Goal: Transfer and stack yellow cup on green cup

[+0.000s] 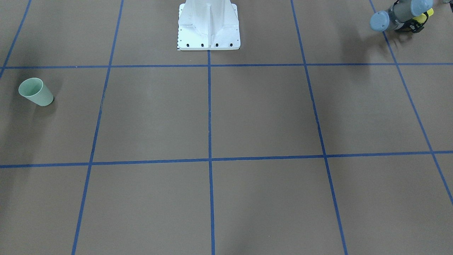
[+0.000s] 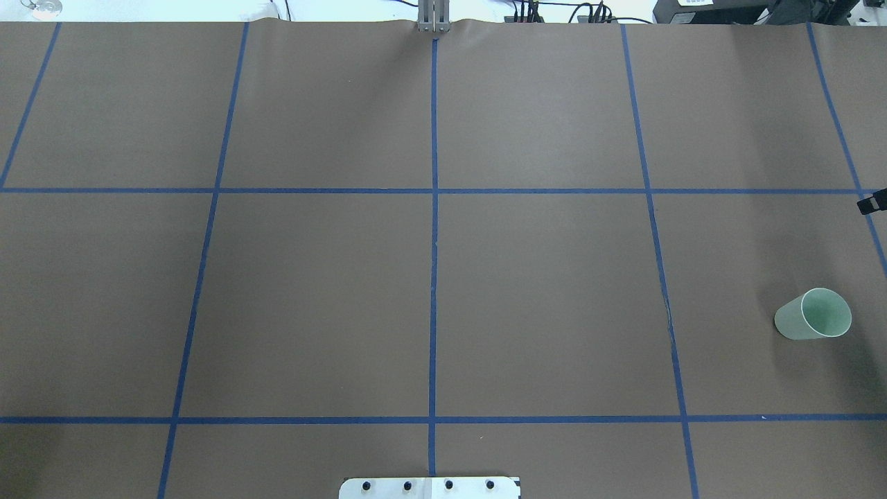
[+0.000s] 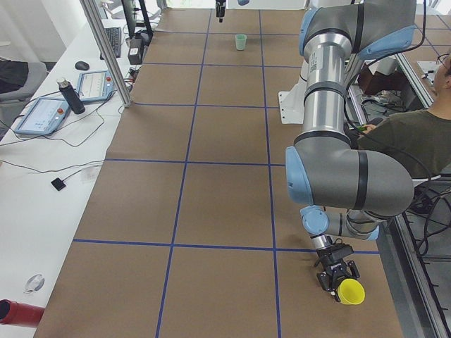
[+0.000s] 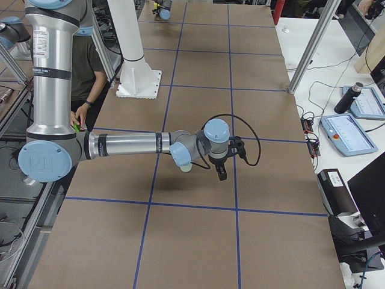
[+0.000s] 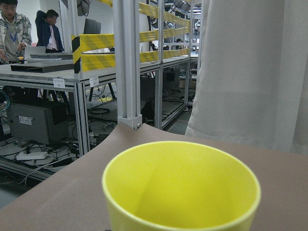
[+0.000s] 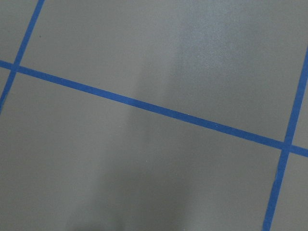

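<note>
Front view: green cup (image 1: 36,92) upright, open for stacking. Left gripper (image 1: 417,23) far across from it, fingers apparently clamped on yellow cup (image 1: 424,16), ready for transfer.
Right side view: right gripper (image 4: 220,171) near green cup, probably awaiting handover; finger state indeterminable.

Table (image 2: 312,298) covering: flat brown, ruled into large squares by blue tape lines (image 2: 434,277). The green cup (image 2: 812,314), at four o'clock in the overhead view, is pale mint, plain inside and out. The yellow cup (image 5: 183,187) is a bright, unmarked yellow. The left gripper (image 3: 337,276) is black, the left arm (image 3: 328,91) silver with pale blue joint caps. The base plate (image 1: 208,32) is white, dotted with black bolts
</note>
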### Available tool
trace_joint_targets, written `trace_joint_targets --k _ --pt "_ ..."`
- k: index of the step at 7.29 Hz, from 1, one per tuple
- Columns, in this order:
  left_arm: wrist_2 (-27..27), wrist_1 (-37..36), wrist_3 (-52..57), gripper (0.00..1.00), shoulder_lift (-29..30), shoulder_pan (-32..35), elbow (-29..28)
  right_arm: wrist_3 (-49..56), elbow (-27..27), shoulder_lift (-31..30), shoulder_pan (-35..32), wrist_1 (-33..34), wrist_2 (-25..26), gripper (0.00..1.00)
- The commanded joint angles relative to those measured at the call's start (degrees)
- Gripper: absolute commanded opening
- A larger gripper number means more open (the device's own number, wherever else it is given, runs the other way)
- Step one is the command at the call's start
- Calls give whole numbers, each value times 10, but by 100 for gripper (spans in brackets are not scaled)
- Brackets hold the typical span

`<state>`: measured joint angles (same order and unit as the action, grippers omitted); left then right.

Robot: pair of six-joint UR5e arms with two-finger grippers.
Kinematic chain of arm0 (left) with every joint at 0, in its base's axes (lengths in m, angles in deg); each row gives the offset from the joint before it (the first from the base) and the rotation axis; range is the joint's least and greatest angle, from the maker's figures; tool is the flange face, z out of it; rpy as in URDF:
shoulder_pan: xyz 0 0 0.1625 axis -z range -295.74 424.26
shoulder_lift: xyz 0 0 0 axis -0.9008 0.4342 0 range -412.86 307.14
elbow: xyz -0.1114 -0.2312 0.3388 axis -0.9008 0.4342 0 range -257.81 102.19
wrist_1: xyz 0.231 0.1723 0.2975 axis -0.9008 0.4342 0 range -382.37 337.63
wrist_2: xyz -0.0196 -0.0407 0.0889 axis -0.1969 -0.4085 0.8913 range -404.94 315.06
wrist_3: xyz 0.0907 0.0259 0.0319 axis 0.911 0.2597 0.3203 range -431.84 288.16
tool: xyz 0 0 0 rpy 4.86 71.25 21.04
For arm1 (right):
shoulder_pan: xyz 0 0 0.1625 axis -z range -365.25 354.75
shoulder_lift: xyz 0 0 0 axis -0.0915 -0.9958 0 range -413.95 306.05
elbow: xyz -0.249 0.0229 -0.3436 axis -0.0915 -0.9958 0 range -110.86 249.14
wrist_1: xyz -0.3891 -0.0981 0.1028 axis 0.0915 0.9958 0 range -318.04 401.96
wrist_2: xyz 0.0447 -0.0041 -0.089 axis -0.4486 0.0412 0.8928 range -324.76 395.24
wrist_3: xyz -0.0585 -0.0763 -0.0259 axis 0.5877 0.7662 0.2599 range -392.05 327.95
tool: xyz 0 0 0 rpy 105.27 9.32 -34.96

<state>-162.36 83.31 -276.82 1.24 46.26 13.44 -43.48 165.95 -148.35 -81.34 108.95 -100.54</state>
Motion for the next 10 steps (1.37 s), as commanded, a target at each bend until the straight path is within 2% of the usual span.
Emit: trace_joint_targets --k 1,3,5,6,7,10 --pt "1 79 5 49 -72 -24 0 -2 0 -1 1 2 -4 100" --pt "6 152 9 50 -144 -104 -5 -3 -1 -6 1 2 -7 100" --pt "9 214 26 50 -174 -114 -13 -8 -2 5 1 31 -8 100" --pt "11 240 58 50 -210 -114 -7 -8 -3 10 1 46 -11 100" --pt "25 240 98 51 -213 -114 -17 -9 -7 18 1 59 -12 100" --pt "54 217 116 54 -202 -112 -17 -9 -15 56 1 112 -12 100"
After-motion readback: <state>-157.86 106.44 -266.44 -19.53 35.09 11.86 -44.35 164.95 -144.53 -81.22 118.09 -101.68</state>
